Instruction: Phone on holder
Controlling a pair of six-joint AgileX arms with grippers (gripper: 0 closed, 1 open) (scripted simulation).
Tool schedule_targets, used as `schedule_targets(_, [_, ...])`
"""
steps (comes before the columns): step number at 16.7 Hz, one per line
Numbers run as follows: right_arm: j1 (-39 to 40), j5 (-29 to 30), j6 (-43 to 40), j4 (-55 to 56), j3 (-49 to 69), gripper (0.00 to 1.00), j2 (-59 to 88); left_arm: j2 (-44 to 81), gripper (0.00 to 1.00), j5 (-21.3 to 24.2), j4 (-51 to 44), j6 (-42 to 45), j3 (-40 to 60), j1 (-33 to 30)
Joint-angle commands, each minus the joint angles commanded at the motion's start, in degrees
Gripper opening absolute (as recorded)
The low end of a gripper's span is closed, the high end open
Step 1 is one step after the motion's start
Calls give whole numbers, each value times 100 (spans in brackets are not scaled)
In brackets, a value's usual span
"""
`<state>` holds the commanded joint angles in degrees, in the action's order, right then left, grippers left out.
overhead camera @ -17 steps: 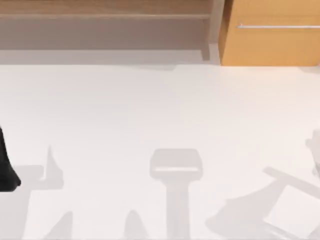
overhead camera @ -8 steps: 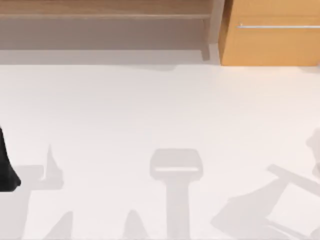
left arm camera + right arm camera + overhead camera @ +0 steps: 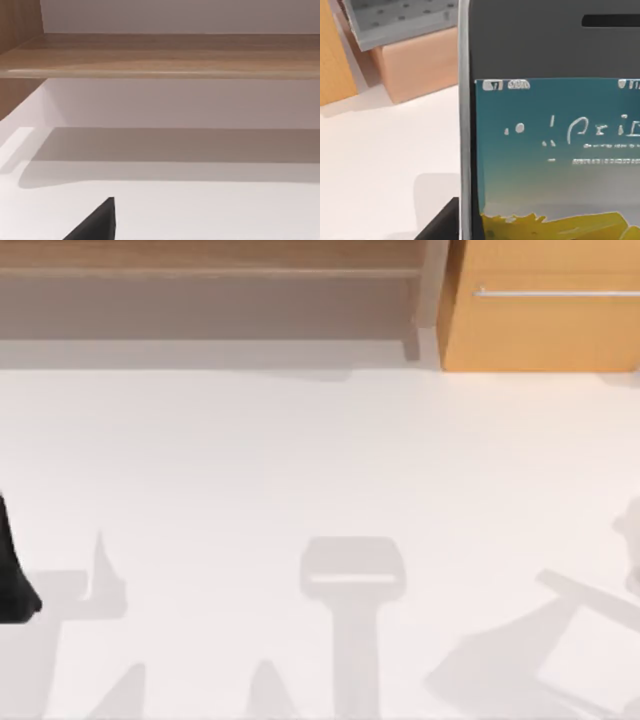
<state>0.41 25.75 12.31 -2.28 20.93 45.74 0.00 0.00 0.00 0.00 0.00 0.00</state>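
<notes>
Although the silver-rimmed rectangular phone [image 3: 550,140] with its teal-and-yellow screen fills the right wrist view, apparently carried above the white worktop [image 3: 320,460], the right fingers' state cannot be told; a grey-topped wooden block [image 3: 415,55], perhaps the holder, stands beyond, placement undone.

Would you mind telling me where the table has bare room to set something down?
The white table is bare across its middle, from the wooden shelf and cabinet down to the shadows. Tighter: the left edge by a black arm part; the phone crowds the right wrist view.
</notes>
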Motion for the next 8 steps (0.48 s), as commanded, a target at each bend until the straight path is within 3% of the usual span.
schedule_targets(2, [0, 0, 0, 0, 0, 98, 0, 0, 100, 0, 0, 0, 0, 0])
schedule_targets(8, [0, 0, 0, 0, 0, 100, 0, 0, 100, 0, 0, 0, 0, 0])
